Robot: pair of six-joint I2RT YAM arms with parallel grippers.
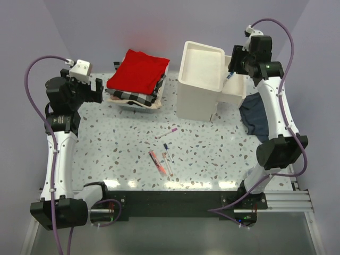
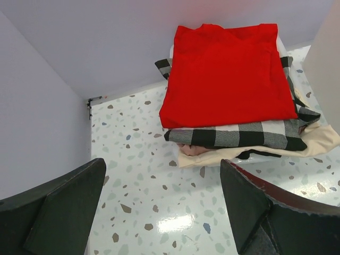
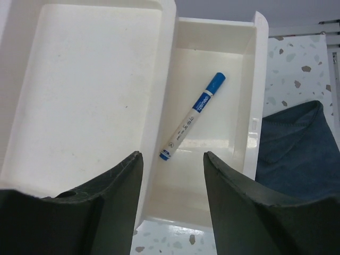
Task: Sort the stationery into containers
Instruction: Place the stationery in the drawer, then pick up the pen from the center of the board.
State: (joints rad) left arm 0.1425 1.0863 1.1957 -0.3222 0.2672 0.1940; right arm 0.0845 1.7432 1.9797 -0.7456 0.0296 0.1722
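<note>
Blue-cap pen (image 3: 192,117): inside the pulled-out drawer (image 3: 259,79) of the white box (image 1: 196,101), slanted, with nothing touching it.
Right gripper (image 3: 172,159): above that drawer, fingers apart, holding nothing.
Left gripper (image 2: 162,164): fingers spread wide with nothing between them, over the table (image 2: 143,212) near the cloth pile (image 2: 228,79).
On the table: a pink-cap pen (image 1: 167,133), a blue-tip pen (image 1: 166,145), and an orange-red marker (image 1: 155,161) with a thin pen (image 1: 166,162) just beside it.
Around: the cloth pile is left of the white box. A dark blue cloth (image 1: 255,118) lies right of the drawer.
In the way: from the top, the right arm (image 1: 276,106) covers part of the drawer and the dark blue cloth.
Right wrist view only: the whole blue-cap pen.
Top view only: the pens on the table.
</note>
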